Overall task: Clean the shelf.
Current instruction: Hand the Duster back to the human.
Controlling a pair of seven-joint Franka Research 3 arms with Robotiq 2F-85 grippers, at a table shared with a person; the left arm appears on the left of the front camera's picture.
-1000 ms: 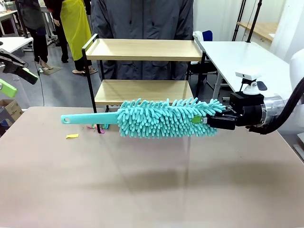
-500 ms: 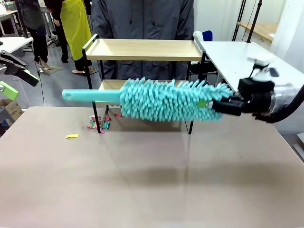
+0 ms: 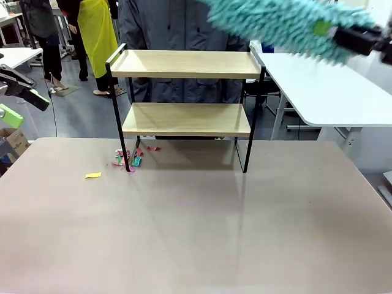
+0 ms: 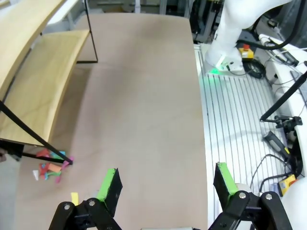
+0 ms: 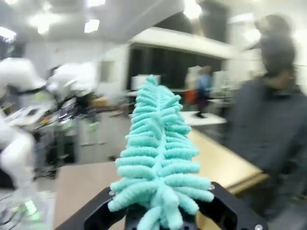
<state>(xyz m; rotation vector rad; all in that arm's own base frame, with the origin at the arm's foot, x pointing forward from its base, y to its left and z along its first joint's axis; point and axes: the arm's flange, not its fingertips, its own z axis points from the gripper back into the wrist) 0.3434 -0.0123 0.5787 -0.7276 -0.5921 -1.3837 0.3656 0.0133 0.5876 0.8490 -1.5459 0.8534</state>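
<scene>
Now we see our right gripper (image 3: 343, 33) high above the shelf (image 3: 187, 92), clamped on a teal duster (image 3: 275, 21) held at a slant over the top board's right end. Our left gripper (image 4: 165, 184) hangs spread and empty left of the shelf. Paper scraps (image 3: 128, 159) lie by its front-left leg; the table (image 3: 196, 233) before it is bare.

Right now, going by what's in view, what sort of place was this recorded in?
Most likely a robotics lab or workshop. A white robot arm base stands on a slatted floor amid loose cables, white worktables sit beyond the shelf, and people stand farther back.
</scene>
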